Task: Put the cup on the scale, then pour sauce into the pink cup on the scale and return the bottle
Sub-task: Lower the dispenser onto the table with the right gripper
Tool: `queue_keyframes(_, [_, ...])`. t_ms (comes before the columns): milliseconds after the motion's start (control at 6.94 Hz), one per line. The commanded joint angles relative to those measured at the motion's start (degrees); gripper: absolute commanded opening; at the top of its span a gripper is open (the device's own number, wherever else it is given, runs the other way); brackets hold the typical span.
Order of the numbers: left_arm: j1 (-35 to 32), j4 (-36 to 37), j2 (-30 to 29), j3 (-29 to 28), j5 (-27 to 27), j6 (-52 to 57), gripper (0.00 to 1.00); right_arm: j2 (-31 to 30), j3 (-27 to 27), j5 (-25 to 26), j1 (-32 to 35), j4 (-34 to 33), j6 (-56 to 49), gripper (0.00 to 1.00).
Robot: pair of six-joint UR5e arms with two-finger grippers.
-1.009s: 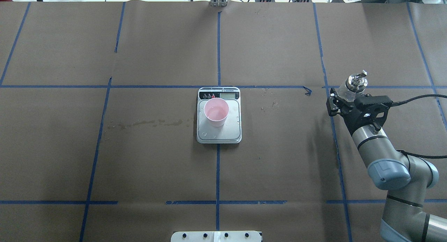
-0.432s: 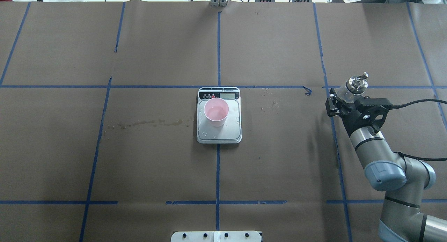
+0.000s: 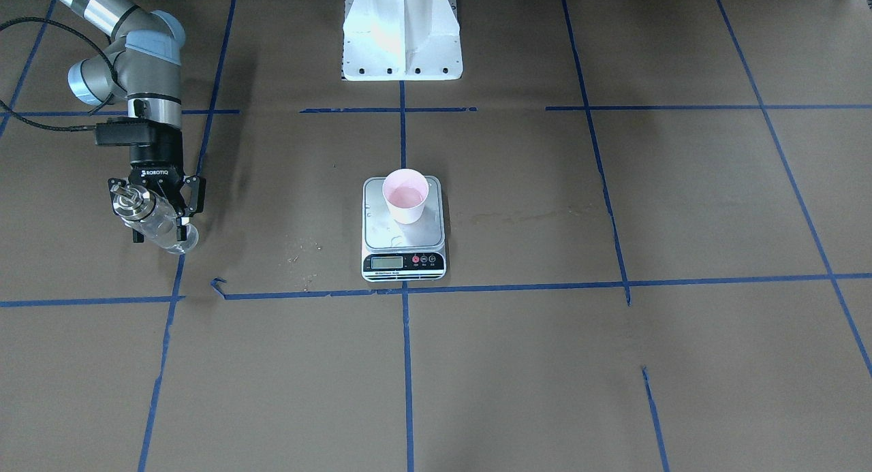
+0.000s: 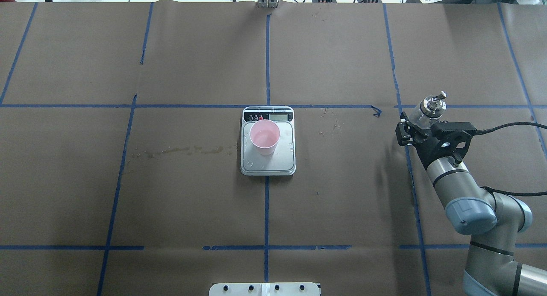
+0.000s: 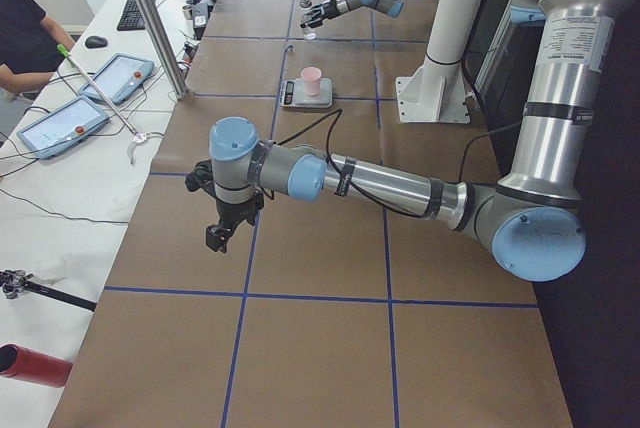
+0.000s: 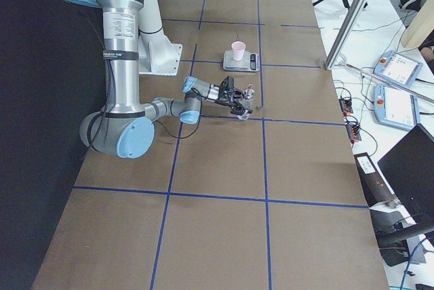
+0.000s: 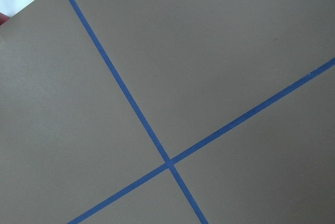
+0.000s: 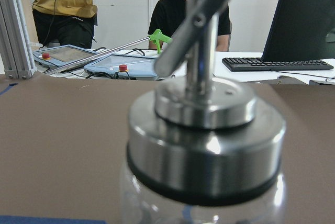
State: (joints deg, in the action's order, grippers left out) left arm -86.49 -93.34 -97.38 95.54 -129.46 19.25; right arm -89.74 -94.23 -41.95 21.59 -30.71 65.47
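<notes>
Tabletop [image 4: 171, 202] shows one cup [image 4: 265, 136] (on one scale [image 4: 268, 165]), one bottle [image 4: 429, 106].

Your counter [image 4: 342, 210] is covered in brown paper, marked off by a grid of blue tape [image 4: 266, 202]. At its middle you see the scale [image 4: 270, 164] lying flat over a tape line, its display toward your side. A pale smear [image 4: 179, 150] stains the paper just beside it, on the robot's left.

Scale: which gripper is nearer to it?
Right. The right gripper, holding the bottle, sits right of the scale; the left gripper hangs far off to its left, outside the overhead view.
</notes>
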Motion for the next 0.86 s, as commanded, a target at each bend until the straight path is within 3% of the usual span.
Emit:
queue_keyframes(0, [0.0, 0.0, 0.0, 0.0, 0.0, 0.0, 1.0, 0.0, 0.0, -0.2, -0.1, -0.1, 0.0, 0.0])
queue_keyframes(721, [-0.1, 0.0, 0.0, 0.1, 0.0, 0.1, 1.0, 0.0, 0.7, -0.3, -0.9, -0.1, -0.1, 0.0])
